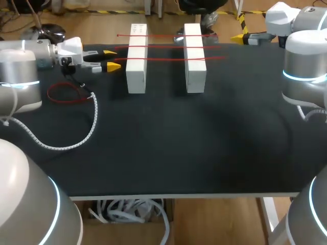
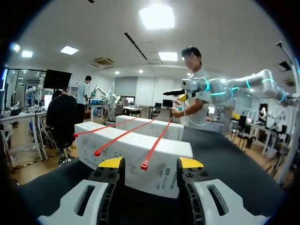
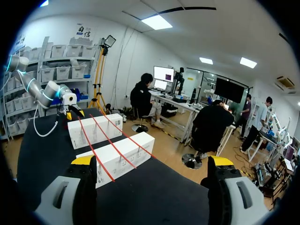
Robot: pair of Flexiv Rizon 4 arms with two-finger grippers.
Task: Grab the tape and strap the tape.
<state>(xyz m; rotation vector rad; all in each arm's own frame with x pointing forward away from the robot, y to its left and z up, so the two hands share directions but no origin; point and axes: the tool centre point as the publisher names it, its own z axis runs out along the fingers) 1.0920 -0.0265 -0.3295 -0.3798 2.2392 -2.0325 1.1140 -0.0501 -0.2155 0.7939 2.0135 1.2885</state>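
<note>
Black cloth covers the table [image 1: 168, 153]. Nearest on it, toward my left side, a white spiral cable [image 1: 76, 140] curves across the cloth. Just past the cable lies a loose red loop [image 1: 64, 93] of thin strip, flat on the table beside the cable's upper end.

Farther on, the left gripper [image 1: 111, 59] comes in from the left, level with the table and pointing at the left block [image 1: 136, 66]. Its yellow-tipped fingers [image 2: 111, 162] are partly open and hold nothing. They stop just short of the block's side.

The left block and the right block [image 1: 194, 58] are white and long, and they stand side by side with a gap between them. Three red tapes [image 1: 166, 47] lie stretched across both tops, one behind another, and bridge the gap. In the left wrist view the nearest tape's end [image 2: 144, 165] hangs over the block's face ahead of that gripper [image 2: 151, 163], in line with the space between its fingers and touched by neither.

Farthest, the right gripper [image 1: 239, 38] hangs at the table's far edge, beyond the right block and well apart from it. Its own view shows its fingers [image 3: 83, 160] wide apart and empty, with both blocks ahead and off to one side.
</note>
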